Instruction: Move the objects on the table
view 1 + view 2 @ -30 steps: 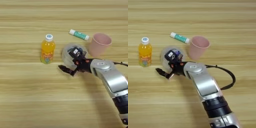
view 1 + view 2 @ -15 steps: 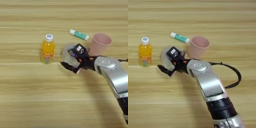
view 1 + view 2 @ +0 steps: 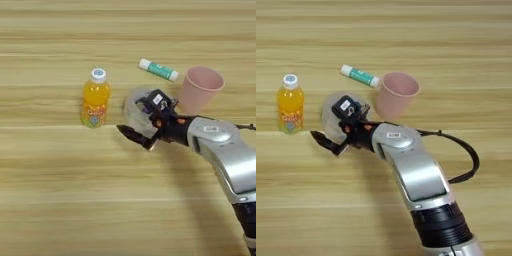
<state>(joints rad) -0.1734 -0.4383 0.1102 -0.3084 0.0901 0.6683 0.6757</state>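
My gripper (image 3: 142,122) sits low over the wooden table (image 3: 60,195) at the clear tape roll (image 3: 134,109), reaching in from my right on the silver forearm (image 3: 406,165). One black finger (image 3: 134,136) points out to my left along the near side of the roll; the other is above the roll's middle, so the fingers stand apart with the roll not between them. Whether they actually press on it, I cannot tell. The roll's core is hidden behind my gripper.

Just to my left of the roll stands the small orange juice bottle (image 3: 95,98), upright, white cap on, apart from the roll and my finger. To my right, near my wrist, the pink paper cup (image 3: 200,90) stands upright with its mouth open. Beyond the roll, the white-and-teal glue stick (image 3: 159,69) lies flat, tilted, just beside the cup's rim. A black cable (image 3: 463,155) loops off my forearm.
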